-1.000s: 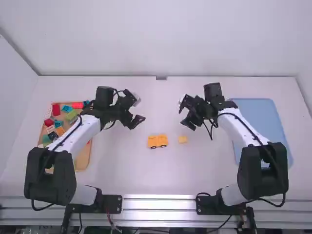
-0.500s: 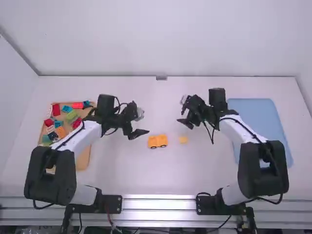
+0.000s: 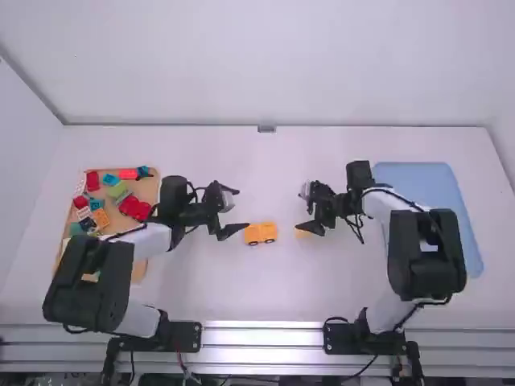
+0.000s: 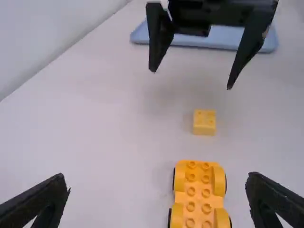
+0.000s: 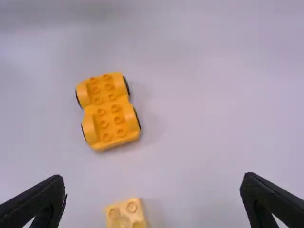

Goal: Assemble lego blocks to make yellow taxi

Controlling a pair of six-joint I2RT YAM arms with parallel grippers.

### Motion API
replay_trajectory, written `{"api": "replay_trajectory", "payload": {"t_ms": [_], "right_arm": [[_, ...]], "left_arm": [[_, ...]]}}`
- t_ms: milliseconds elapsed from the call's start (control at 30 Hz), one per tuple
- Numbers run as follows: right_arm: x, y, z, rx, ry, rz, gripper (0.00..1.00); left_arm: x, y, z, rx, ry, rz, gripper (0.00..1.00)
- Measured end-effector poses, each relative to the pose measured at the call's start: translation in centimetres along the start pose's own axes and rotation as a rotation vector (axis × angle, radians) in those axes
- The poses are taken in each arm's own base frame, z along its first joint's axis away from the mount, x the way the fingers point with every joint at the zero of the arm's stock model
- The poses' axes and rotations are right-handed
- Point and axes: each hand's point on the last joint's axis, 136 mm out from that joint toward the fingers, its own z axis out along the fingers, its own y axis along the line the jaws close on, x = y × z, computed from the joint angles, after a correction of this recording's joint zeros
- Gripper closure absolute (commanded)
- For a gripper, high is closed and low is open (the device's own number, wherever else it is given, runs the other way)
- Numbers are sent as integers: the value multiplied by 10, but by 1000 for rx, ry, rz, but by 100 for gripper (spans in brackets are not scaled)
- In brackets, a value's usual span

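Observation:
My left gripper (image 3: 241,211) is open just left of the yellow wheeled base (image 3: 260,233), which stands on the table at the middle. My right gripper (image 3: 309,215) is over the small yellow block (image 3: 302,232), partly covering it. In the left wrist view, the open fingers of my left gripper (image 4: 159,194) flank the wheeled base (image 4: 198,194), with the small block (image 4: 204,122) beyond it. The right wrist view has my right gripper (image 5: 153,194) wide open, the small block (image 5: 126,213) between and below its fingers and the wheeled base (image 5: 108,112) farther off.
A wooden tray (image 3: 138,272) of mixed coloured blocks lies at the left, partly under the left arm. At the right, a blue tray (image 3: 434,189) lies beside and beneath the right arm. A wall (image 3: 265,64) rises behind the table.
Both arms have come lower and toward the table's near side. The left gripper has moved right toward the wheeled base; the right gripper has come down over the small block, both still open.

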Motion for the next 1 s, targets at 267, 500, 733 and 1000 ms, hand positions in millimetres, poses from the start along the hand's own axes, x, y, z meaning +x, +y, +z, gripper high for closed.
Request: {"api": "replay_trajectory", "payload": {"t_ms": [267,500,733,1000], "right_arm": [[28,-1,15,-15,-17,12,2],[53,26,13,-106,-29,65,1],[72,17,23,-79,-68,-27,1],[79,28,32,-123,-119,-14,28]], "left_arm": [[30,-2,15,45,11,-73,1],[43,-6,31,81,19,-84,1],[34,-2,37,89,7,-59,1],[31,-5,37,107,-6,-60,1]]}}
